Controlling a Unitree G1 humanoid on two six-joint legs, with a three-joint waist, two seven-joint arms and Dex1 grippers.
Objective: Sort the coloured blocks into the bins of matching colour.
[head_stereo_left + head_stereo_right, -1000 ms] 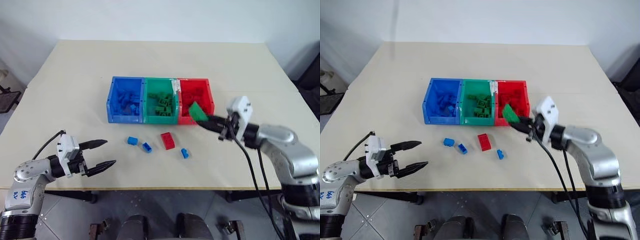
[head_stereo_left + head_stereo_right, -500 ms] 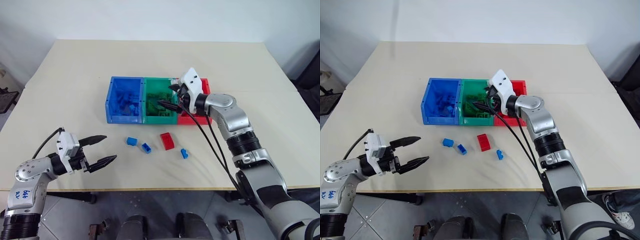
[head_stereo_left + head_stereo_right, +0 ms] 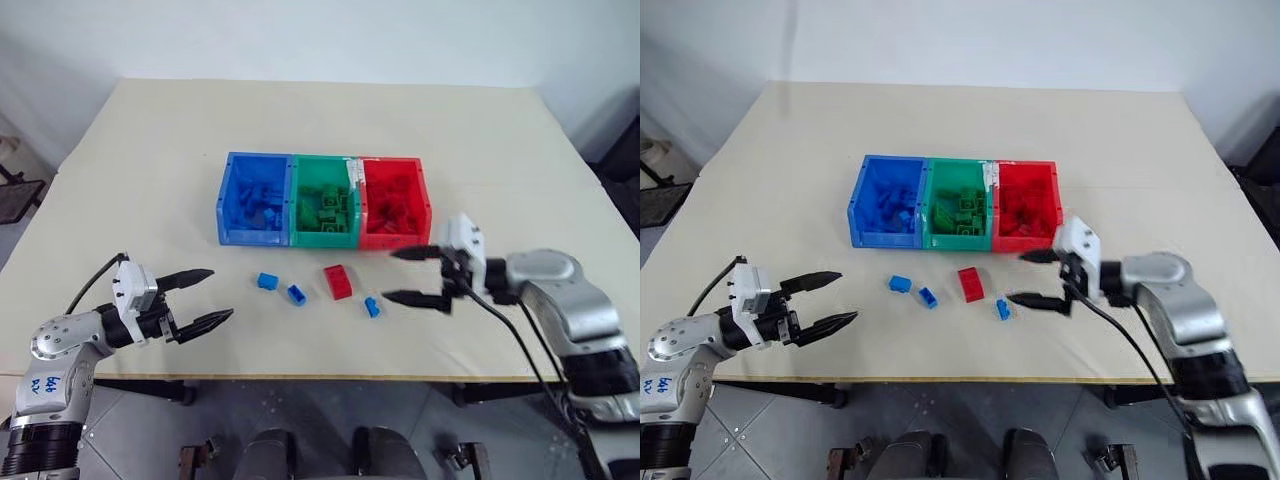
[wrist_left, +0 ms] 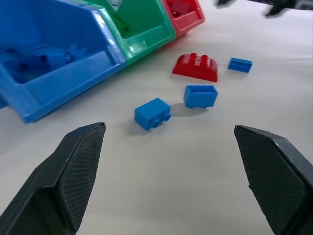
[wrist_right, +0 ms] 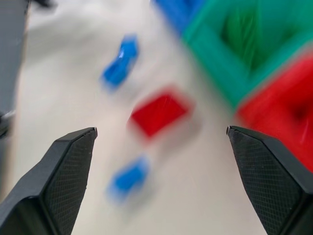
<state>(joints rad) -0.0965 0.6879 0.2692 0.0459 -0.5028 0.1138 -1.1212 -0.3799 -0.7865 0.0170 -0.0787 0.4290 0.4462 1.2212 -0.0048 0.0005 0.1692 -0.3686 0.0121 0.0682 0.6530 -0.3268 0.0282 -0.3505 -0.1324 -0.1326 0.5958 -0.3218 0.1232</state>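
Three joined bins stand mid-table: blue [image 3: 250,237], green [image 3: 325,238] and red [image 3: 392,238], each holding several blocks of its own colour. In front of them lie a red block [image 3: 338,281] and three blue blocks [image 3: 265,281], [image 3: 295,294], [image 3: 371,306]. My right gripper [image 3: 392,276] hovers just right of these blocks, open and empty, pointing left. Near the table's front left edge, my left gripper [image 3: 220,293] is open and empty, pointing toward the blocks. The left wrist view shows the red block [image 4: 196,67] and the nearest blue block [image 4: 152,113] ahead of its fingers.
The beige table [image 3: 150,150] stretches wide around the bins. Its front edge runs just below both grippers. A black cable [image 3: 520,340] hangs from my right wrist.
My right gripper carried a green block over the green bin, opened, and swung back down to the right of the loose blocks, now empty. The left gripper stayed put.
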